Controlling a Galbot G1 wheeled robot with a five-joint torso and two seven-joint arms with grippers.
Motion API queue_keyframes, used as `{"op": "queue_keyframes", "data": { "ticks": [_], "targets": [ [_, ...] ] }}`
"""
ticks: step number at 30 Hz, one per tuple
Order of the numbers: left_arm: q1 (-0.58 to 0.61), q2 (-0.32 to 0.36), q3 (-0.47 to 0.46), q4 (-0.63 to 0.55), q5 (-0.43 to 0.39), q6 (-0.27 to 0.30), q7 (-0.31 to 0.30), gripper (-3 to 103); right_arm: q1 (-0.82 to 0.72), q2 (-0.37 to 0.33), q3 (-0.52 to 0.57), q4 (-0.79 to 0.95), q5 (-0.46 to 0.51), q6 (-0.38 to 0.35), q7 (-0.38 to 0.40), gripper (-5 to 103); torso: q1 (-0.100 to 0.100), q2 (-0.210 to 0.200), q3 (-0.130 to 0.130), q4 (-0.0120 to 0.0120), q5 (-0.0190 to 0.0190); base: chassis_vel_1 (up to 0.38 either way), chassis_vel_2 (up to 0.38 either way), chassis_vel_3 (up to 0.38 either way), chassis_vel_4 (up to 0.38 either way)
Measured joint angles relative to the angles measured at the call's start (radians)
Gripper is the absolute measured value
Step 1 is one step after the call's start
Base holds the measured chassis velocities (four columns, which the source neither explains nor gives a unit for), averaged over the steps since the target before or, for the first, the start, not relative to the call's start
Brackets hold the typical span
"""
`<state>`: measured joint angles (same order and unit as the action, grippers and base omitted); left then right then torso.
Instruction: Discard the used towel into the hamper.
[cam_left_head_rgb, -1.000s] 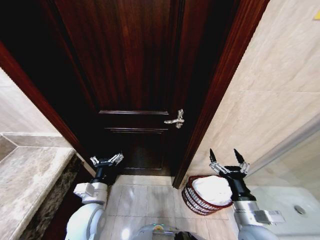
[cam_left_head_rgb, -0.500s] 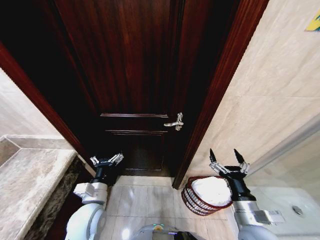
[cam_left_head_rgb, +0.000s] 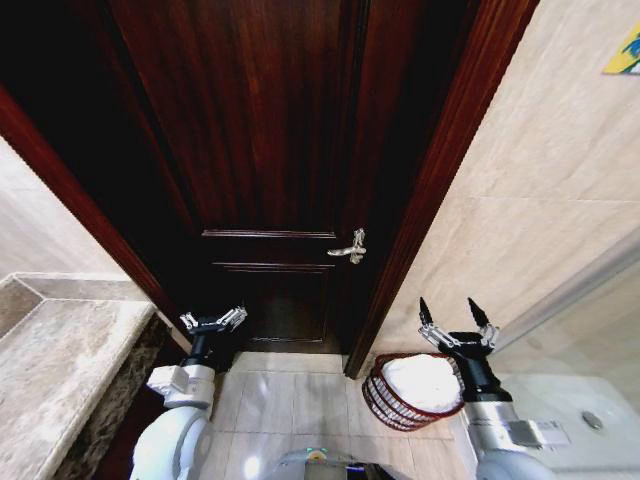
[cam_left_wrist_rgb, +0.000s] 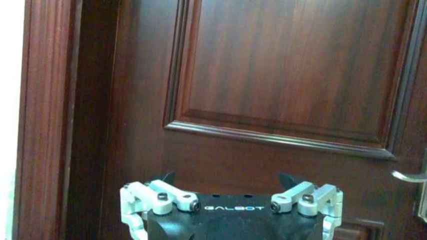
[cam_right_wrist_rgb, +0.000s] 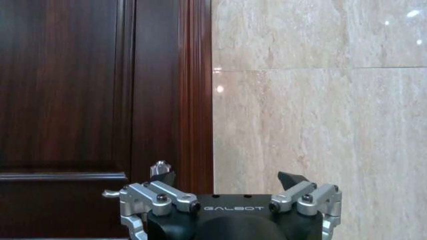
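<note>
The hamper (cam_left_head_rgb: 385, 406), a small round reddish-brown woven basket, stands on the floor tiles by the foot of the door frame. A white towel (cam_left_head_rgb: 425, 380) lies bundled inside it, filling the top. My right gripper (cam_left_head_rgb: 455, 317) is held up above and in front of the hamper's right side, open and holding nothing. In the right wrist view its fingers (cam_right_wrist_rgb: 293, 178) point at the tiled wall and the door frame. My left gripper (cam_left_head_rgb: 212, 321) is raised at the lower left, open and empty, facing the dark wooden door (cam_left_wrist_rgb: 287, 75).
The dark door (cam_left_head_rgb: 270, 150) with a silver lever handle (cam_left_head_rgb: 352, 246) is straight ahead, its frame (cam_left_head_rgb: 430, 190) slanting to the right. Beige tiled wall (cam_left_head_rgb: 540, 200) at right, a marble counter (cam_left_head_rgb: 50, 370) at left, a white basin (cam_left_head_rgb: 570, 410) at lower right.
My whole body has shifted slightly, so the door handle and counter sit lower in the picture. Both arms, the hamper and the towel keep their places.
</note>
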<state>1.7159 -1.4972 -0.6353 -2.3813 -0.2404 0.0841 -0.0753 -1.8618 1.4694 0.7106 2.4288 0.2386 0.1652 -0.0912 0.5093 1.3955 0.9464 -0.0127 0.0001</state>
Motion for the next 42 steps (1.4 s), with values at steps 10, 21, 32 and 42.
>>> {"op": "queue_keyframes", "data": {
  "ticks": [10,21,32,42],
  "targets": [
    [0.0,0.0,0.0,0.0,0.0,0.0,0.0,100,0.0,0.0,0.0,0.0,0.0,0.0,0.0,100,-0.002,-0.002,-0.002,0.0,0.0002,0.147,-0.158,-0.167,0.176],
    [0.0,0.0,0.0,0.0,0.0,0.0,0.0,100,0.0,0.0,0.0,0.0,0.0,0.0,0.0,100,-0.003,-0.005,-0.003,0.0001,0.0,0.265,-0.26,-0.267,0.263],
    [0.0,0.0,0.0,0.0,0.0,0.0,0.0,100,0.0,0.0,0.0,0.0,0.0,0.0,0.0,100,-0.003,-0.007,-0.004,-0.0001,0.0,0.039,-0.069,-0.074,0.09],
    [0.0,0.0,0.0,0.0,0.0,0.0,0.0,100,0.0,0.0,0.0,0.0,0.0,0.0,0.0,100,-0.003,-0.007,-0.004,-0.0001,0.0001,0.041,0.09,-0.018,-0.11]
  ]
}}
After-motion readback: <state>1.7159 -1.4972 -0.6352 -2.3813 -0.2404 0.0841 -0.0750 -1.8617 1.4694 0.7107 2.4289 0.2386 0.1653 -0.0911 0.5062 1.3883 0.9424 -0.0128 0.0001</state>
